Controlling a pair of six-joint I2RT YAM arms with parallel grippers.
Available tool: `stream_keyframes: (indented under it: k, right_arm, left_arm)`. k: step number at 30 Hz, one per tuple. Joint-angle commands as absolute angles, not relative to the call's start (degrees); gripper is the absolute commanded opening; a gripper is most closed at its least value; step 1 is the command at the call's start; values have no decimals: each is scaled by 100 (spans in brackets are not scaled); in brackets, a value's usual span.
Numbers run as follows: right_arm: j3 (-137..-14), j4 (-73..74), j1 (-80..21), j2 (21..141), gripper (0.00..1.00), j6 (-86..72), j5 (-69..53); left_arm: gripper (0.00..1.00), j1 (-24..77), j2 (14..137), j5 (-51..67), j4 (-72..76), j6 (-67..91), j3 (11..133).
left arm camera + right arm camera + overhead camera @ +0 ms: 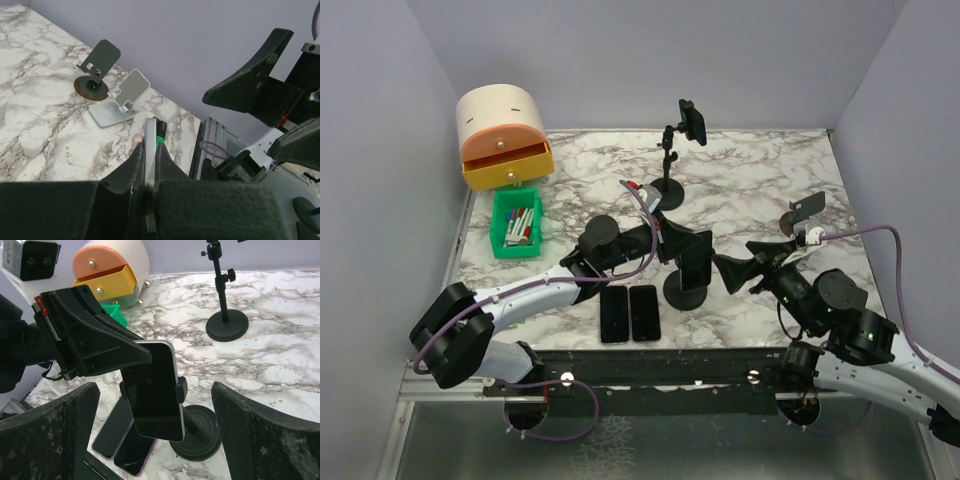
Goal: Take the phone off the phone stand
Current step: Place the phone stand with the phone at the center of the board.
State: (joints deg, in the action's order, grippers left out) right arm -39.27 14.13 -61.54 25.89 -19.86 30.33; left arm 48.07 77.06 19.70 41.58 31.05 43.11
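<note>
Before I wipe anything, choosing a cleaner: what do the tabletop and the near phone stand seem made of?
Tabletop: marble or marble-print laminate, white with grey veins, faint sheen; cannot tell which. Phone stand: matte black, probably plastic or coated metal, with a ringed round base.

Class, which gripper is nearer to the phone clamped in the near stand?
Left. The left gripper pinches the phone by its edge; the right gripper hangs open just right of it, not touching.

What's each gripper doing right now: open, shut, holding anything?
Left gripper: shut on the phone, which sits in the phone stand.
Right gripper: open, holding nothing.
</note>
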Motion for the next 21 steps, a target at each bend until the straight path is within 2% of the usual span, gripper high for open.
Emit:
stream_keyframes:
  k: [1,4,6,15,21]
  right_arm:
    - [-4043,1318,-6188,2380,98,-1740,2760]
    - [-4057,1340,-6188,2277,98,-1684,2726]
    - [-4076,1354,-6188,2245,98,-1655,2725]
    - [-4205,1496,-6187,2320,99,-1672,2698]
    - [-4382,1733,-6190,2481,100,-1842,3032]
  left_arm:
    - [4,4829,7690,2419,4832,2880,4254]
    - [22,4840,7637,2456,4833,2857,4158]
    - [30,4834,7583,2436,4827,2856,4096]
    - [39,4836,7419,2391,4825,2848,3927]
    - [64,4834,6946,2121,4812,2608,3760]
